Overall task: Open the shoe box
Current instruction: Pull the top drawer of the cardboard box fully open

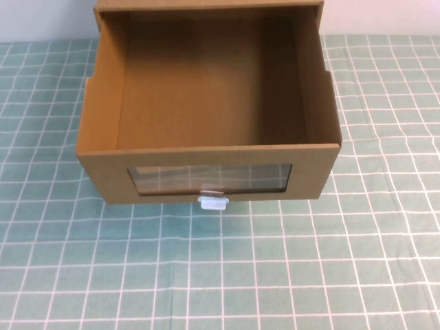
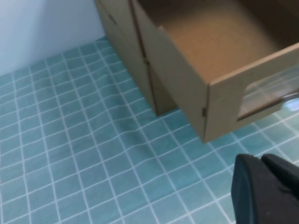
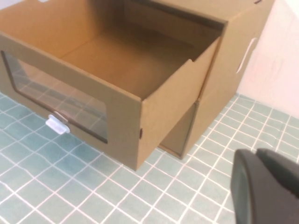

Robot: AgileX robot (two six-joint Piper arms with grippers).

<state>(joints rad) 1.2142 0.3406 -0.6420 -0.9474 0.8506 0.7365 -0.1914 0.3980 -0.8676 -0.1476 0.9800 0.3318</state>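
The brown cardboard shoe box stands at the back of the table. Its drawer (image 1: 206, 89) is pulled out toward me from the outer shell (image 1: 206, 5), and it holds nothing. The drawer's front panel has a clear window (image 1: 210, 177) and a small white pull tab (image 1: 212, 202) below it. Neither gripper shows in the high view. The left gripper (image 2: 260, 159) hangs shut over the cloth, off the drawer's (image 2: 219, 42) left front corner. On the other side, the right gripper (image 3: 256, 152) is shut over the cloth, beside the drawer (image 3: 121, 60) and apart from the tab (image 3: 57, 125).
A green cloth with a white grid (image 1: 220, 275) covers the table. A pale wall (image 2: 42, 28) rises behind the box. The outer shell (image 3: 233, 32) has a cut-out slot in its side.
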